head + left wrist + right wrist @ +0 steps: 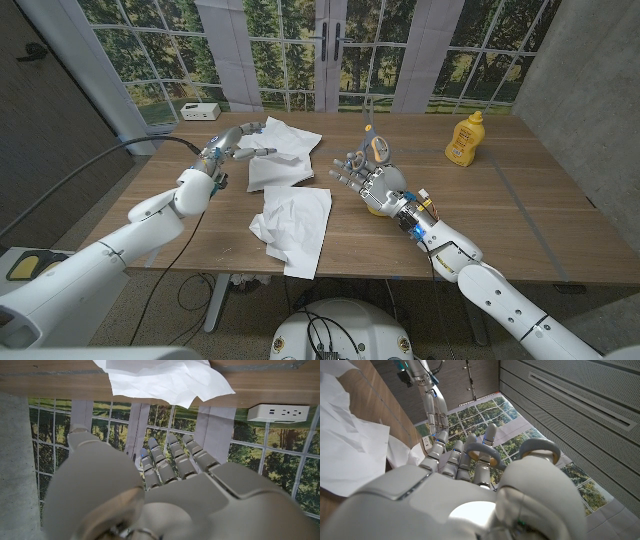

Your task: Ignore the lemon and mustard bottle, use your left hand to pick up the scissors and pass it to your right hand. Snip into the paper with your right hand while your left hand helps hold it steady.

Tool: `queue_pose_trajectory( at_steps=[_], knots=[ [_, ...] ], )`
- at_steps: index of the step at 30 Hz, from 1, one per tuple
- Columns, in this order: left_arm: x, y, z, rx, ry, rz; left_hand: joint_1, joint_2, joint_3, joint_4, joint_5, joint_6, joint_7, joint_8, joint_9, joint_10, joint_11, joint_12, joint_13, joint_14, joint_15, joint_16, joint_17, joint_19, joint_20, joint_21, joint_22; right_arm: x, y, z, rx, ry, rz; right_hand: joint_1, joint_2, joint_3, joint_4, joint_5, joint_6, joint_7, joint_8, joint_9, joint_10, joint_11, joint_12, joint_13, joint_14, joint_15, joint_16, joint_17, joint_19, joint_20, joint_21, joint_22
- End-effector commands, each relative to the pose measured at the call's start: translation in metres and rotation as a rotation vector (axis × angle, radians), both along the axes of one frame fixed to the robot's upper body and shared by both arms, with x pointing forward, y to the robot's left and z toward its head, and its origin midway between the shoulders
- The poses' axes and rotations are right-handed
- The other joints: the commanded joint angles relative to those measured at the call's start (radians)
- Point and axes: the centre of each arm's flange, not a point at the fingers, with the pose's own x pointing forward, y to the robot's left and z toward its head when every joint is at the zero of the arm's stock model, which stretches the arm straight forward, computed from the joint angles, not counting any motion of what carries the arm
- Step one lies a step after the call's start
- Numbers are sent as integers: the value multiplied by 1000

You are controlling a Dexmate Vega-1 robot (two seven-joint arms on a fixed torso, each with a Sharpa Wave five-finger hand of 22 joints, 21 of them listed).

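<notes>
Nearest the robot, a crumpled sheet of white paper lies on the wooden tabletop, near the front edge and a little left of centre. It sits between the two arms, which would let either one reach it.

Just beyond it and to the right, the right robot hand grasps the scissors. The grey handle loops are threaded over its fingers, as the right wrist view shows, and the blades stand up and point away toward the far side. This grip suggests the handover is done and the tool is held ready for cutting, with the blades kept clear of the tabletop. A yellow shape peeks out under this hand's near side; it may be the lemon, but too little shows to be sure.

Further back on the left, the left robot hand reaches out over a second, larger sheet of paper. Its fingers are extended and apart and grasp nothing, and they hover well above the sheet's left edge, not touching it. The placement reads as preparation to pin the sheet down so it stays steady for the snip.

At the far right, the mustard bottle stands upright, well apart from both hands and out of the work. At the far left corner sits a small white box.
</notes>
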Motion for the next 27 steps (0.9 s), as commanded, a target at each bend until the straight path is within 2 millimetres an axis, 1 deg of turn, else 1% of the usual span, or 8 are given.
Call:
queue_pose_trajectory(
  at_steps=[1,11,15,16,18,21,22,27],
  knots=[
    [2,-5,-1,82,-42,81,-14,1,-7,3,1,35,-1,12,5,17,-3,3,3,-7,-173,8,3,10,-97,1,3,0,1,1,-8,-2,3,0,8,0,-5,-1,4,4,-3,3,7,0,4,2,8,-1,-5,0,11,3,-2,6],
    [0,-10,-6,171,-96,166,-12,0,-6,5,0,63,-1,16,6,30,-4,7,4,-14,-173,7,3,10,-94,1,2,1,4,1,-5,-3,22,0,10,1,-6,-2,1,4,-6,4,4,-1,6,2,6,1,-7,1,10,4,-5,6],
    [2,-13,-6,201,-87,190,-8,2,-4,4,1,64,-3,15,6,32,-5,7,4,-18,-174,6,2,9,-98,0,2,0,3,0,-6,-9,21,0,10,1,-7,-3,2,3,-7,5,3,-1,5,1,6,2,-7,1,10,3,-6,6],
    [3,-14,-6,205,-78,193,40,19,17,-12,20,66,-3,7,6,29,-6,3,4,-26,-172,6,2,8,-97,-1,1,0,3,0,-8,-11,19,0,11,1,-7,-3,1,2,-8,5,3,-1,5,0,6,2,-7,1,10,3,-6,6],
    [5,-15,-6,214,-69,191,74,36,32,-23,32,42,-3,-8,6,11,-7,-5,4,-41,-174,3,2,1,-95,-2,2,-1,4,0,-5,-10,26,0,11,1,-7,-3,2,3,-8,5,2,-2,5,0,6,2,-7,1,10,3,-6,6],
    [6,-17,-5,239,-68,203,93,43,39,-31,36,30,-3,-13,6,-1,-8,-9,4,-54,-174,0,1,-1,-98,-3,1,-2,4,-1,-5,-10,26,0,12,2,-8,-3,3,4,-9,5,3,-3,5,-3,5,2,-8,2,10,4,-7,6],
    [7,-17,-5,239,-64,204,97,44,40,-32,38,29,-3,-14,6,-3,-8,-9,4,-56,-173,0,1,-2,-95,-3,1,-3,3,-1,-7,-12,24,1,12,2,-8,-3,3,4,-9,5,3,-3,5,-3,6,1,-8,1,10,3,-7,6],
    [10,-21,-4,265,-63,220,104,47,42,-35,39,28,-3,-14,7,-5,-8,-10,4,-60,-173,0,1,-7,-92,-4,1,-6,2,-2,-3,-16,28,2,13,3,-9,-4,3,4,-10,4,5,-2,6,-5,5,2,-8,2,10,3,-8,6]
  ],
)
